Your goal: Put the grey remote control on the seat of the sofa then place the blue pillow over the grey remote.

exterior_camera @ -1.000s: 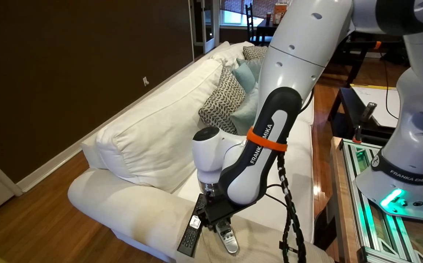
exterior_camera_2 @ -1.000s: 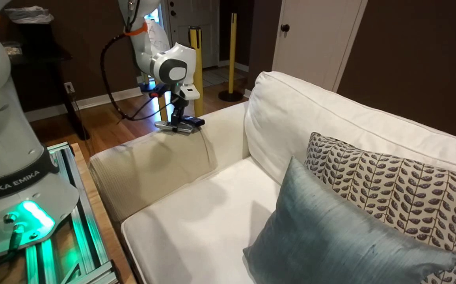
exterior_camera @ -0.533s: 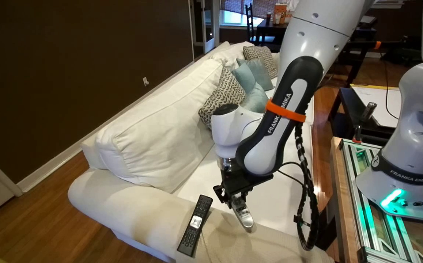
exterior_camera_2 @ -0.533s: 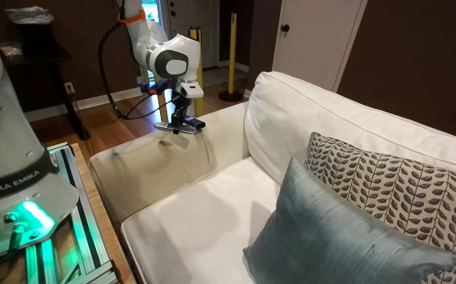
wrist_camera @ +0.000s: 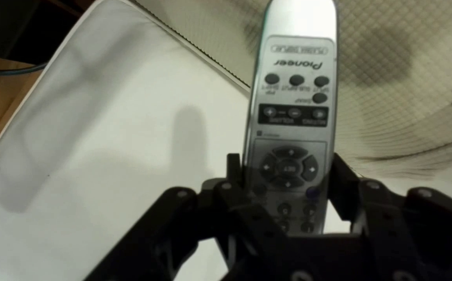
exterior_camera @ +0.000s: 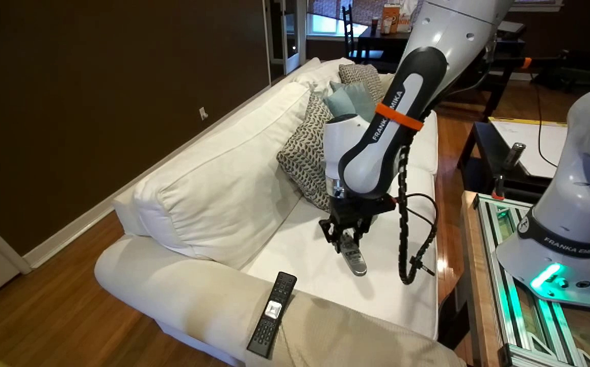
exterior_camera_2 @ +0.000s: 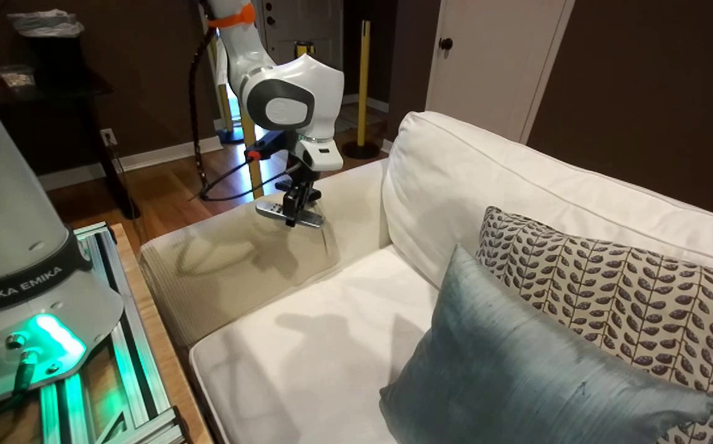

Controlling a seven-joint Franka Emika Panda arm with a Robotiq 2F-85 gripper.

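My gripper (exterior_camera: pixel 344 243) is shut on the grey remote control (exterior_camera: pixel 355 260), one finger on each long side. In the wrist view the remote (wrist_camera: pixel 296 58) lies between the fingers (wrist_camera: pixel 287 171), buttons facing the camera. In an exterior view the gripper (exterior_camera_2: pixel 294 217) holds the remote (exterior_camera_2: pixel 270 210) clear of the sofa's armrest. The remote hangs above the seat of the cream-white sofa (exterior_camera: pixel 295 250), close to the armrest; the seat also shows bare (exterior_camera_2: pixel 344 370). The blue pillow (exterior_camera_2: pixel 516 357) leans on the seat before a patterned pillow; the arm hides it in an exterior view.
A longer black remote (exterior_camera: pixel 273 313) lies on the armrest (exterior_camera: pixel 187 290). The patterned pillow (exterior_camera_2: pixel 627 296) leans on the sofa back. More pillows (exterior_camera: pixel 361 76) lie at the far end. The robot's base stands on a metal-railed bench (exterior_camera_2: pixel 140 345) along the sofa's front.
My gripper has lifted the grey remote off the armrest and carried it inward over the seat. The black remote and the pillows have not moved.
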